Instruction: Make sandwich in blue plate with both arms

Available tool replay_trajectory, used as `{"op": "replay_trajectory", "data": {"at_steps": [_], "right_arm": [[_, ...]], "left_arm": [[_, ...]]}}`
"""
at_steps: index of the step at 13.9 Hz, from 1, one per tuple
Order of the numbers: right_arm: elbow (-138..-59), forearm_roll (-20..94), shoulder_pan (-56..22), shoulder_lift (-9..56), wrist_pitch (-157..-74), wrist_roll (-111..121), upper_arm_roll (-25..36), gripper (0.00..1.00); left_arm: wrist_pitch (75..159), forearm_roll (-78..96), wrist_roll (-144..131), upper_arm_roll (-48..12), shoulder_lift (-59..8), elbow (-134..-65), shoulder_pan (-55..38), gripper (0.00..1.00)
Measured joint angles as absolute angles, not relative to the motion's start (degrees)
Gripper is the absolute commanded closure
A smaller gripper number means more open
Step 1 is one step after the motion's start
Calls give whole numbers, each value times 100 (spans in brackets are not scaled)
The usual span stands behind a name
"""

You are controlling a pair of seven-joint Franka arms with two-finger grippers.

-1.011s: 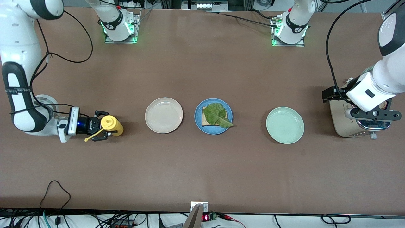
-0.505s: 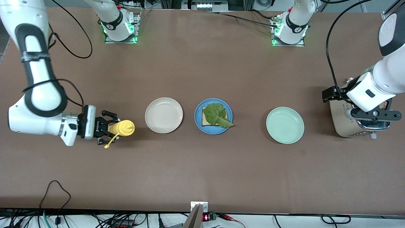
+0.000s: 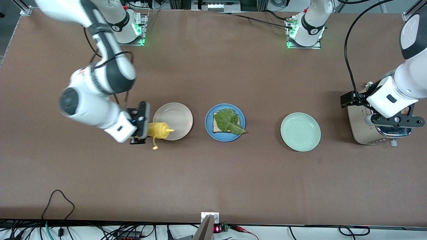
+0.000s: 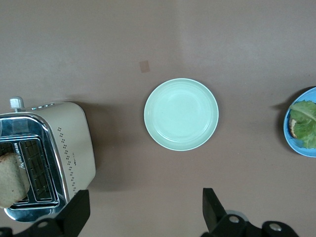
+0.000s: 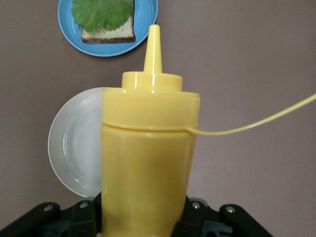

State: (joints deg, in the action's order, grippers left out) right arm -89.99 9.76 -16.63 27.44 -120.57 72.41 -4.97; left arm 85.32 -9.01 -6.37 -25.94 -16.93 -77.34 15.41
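Observation:
The blue plate [image 3: 209,128] [image 5: 145,19] [image 4: 288,136] holds one bread slice [image 3: 217,124] [image 5: 106,34] with a green lettuce leaf [image 3: 229,120] [image 5: 101,11] on top. My right gripper [image 3: 150,130] [image 5: 145,219] is shut on a yellow squeeze bottle [image 3: 160,130] [image 5: 148,158]. It holds the bottle tipped over the beige plate's edge, nozzle toward the blue plate. My left gripper [image 3: 392,121] [image 4: 144,207] hangs open and empty over the toaster [image 3: 362,131] [image 4: 64,148]. A second bread slice [image 4: 12,177] stands in the toaster's slot.
A beige-white plate [image 3: 178,116] [image 5: 74,148] lies beside the blue plate toward the right arm's end. A pale mint-green plate [image 3: 300,131] [image 4: 181,113] lies between the blue plate and the toaster. The bottle's cap strap [image 3: 154,144] dangles loose.
My right arm has swung the yellow bottle from the right arm's end of the table to the beige plate's edge and tipped its nozzle toward the blue plate. The left arm has not moved.

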Motion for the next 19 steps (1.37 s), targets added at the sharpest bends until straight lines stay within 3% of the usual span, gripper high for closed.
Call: {"op": "replay_trajectory", "data": {"at_steps": [10, 19], "right_arm": [[-8823, -2307, -3441, 3256, -12035, 4202, -489, 69], [-8068, -3227, -4099, 4030, -11334, 3472, -464, 67]], "left_arm": [[8531, -898, -637, -2594, -1694, -7734, 1546, 0], [8466, -858, -637, -2594, -1699, -7734, 1584, 0]]}}
